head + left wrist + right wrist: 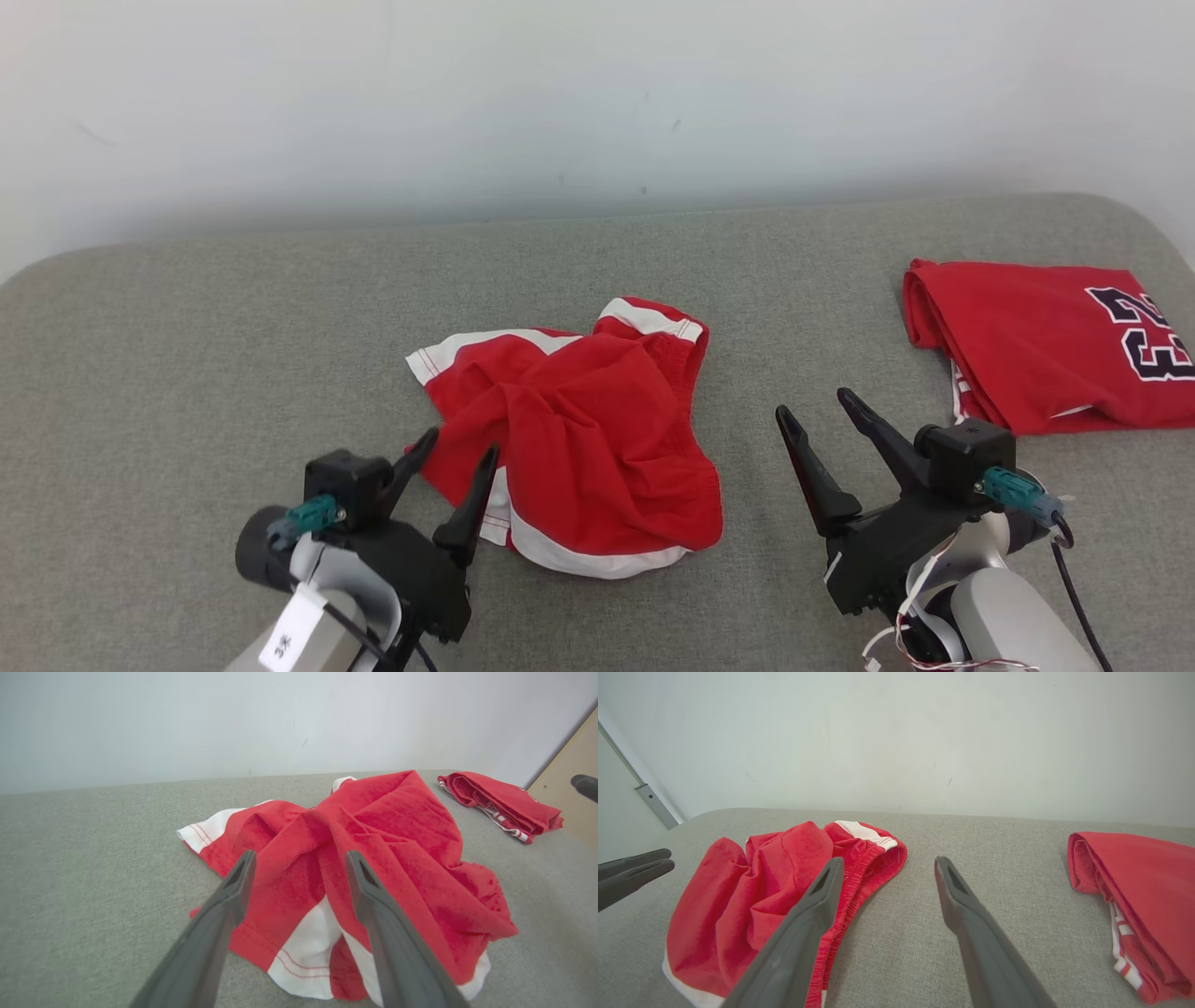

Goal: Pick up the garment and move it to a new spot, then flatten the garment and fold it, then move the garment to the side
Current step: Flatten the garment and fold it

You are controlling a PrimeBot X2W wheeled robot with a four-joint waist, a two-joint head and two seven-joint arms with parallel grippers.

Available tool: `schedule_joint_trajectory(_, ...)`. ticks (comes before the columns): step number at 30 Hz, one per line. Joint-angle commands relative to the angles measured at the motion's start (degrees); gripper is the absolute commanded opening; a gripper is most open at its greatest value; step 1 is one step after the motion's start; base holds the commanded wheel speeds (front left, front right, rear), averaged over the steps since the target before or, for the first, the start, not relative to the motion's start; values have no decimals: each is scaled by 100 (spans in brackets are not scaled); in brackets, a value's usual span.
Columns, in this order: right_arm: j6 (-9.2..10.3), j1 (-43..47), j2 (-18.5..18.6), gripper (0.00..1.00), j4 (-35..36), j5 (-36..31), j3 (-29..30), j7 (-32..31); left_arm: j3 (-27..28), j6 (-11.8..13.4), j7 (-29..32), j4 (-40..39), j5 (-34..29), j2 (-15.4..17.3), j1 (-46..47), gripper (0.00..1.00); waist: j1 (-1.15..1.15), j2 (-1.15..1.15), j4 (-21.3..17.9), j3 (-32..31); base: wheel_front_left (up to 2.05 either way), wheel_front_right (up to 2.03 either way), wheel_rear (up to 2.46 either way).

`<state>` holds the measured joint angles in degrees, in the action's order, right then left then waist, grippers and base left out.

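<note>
Two red garments are lying on the grey tabletop (187,373): crumpled shorts (579,448) at its middle, and a folded jersey (1036,345) running past the right edge. Left gripper (462,441) is gaping over the shorts' near-left hem, contact unclear; right gripper (813,402) is hovering wide beside them.

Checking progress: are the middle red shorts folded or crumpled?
Crumpled: the red shorts lie bunched in uneven creases on the grey surface, nothing squared up.

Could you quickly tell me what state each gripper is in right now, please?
Left gripper: open, empty, at the near edge of the crumpled red shorts.
Right gripper: open, empty, beside the shorts.
</note>
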<state>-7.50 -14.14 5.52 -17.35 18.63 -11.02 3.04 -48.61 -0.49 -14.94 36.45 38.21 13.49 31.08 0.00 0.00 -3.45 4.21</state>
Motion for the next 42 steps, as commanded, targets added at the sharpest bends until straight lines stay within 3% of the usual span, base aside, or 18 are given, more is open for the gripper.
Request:
schedule_joint_trajectory(1, 4, 26, 12, 100, -8, 19, 24, 20, 52, 10, -30, -65, -24, 53, -119, 100, 0, 0, 18, -13, 0, 0, 0)
schedule_joint_trajectory(10, 4, -7, -4, 100, -27, 47, -52, -4, 140, -74, -31, 115, 52, 29, -537, 100, 0, 0, -5, -39, 0, 0, 0)
schedule_joint_trajectory(21, 4, -76, 61, 100, 1, 80, -112, -6, 81, -402, 3, 1117, 279, -280, -449, 100, 0, 0, -238, 43, 0, 0, 0)
schedule_joint_trajectory(32, 4, -118, 67, 100, 14, 44, -82, 5, 97, -570, -10, 1815, 374, -470, -208, 100, 0, 0, -411, 117, 0, 0, 0)
schedule_joint_trajectory(33, 4, -121, 65, 100, 15, 41, -80, 7, 90, -595, -11, 1874, 393, -490, -187, 91, 0, 0, -419, 120, 0, 0, 0)
schedule_joint_trajectory(34, 4, -121, 64, 100, 15, 37, -75, 10, 84, -610, -2, 1914, 404, -510, -169, 47, 0, 0, -421, 124, 0, 0, 0)
schedule_joint_trajectory(35, 4, -118, 66, 100, 17, 33, -70, 16, 78, -611, -2, 1949, 404, -525, -154, 27, 0, 0, -421, 126, 0, 0, 0)
schedule_joint_trajectory(36, 4, -112, 70, 100, 22, 28, -59, 26, 77, -629, -4, 1963, 401, -538, -132, 0, 0, 0, -416, 128, 0, 0, 0)
schedule_joint_trajectory(42, 4, -39, 61, 100, 28, -6, -6, 42, 96, -650, -12, 1912, 282, -549, -40, 0, 0, 0, -279, 109, 0, 0, 0)
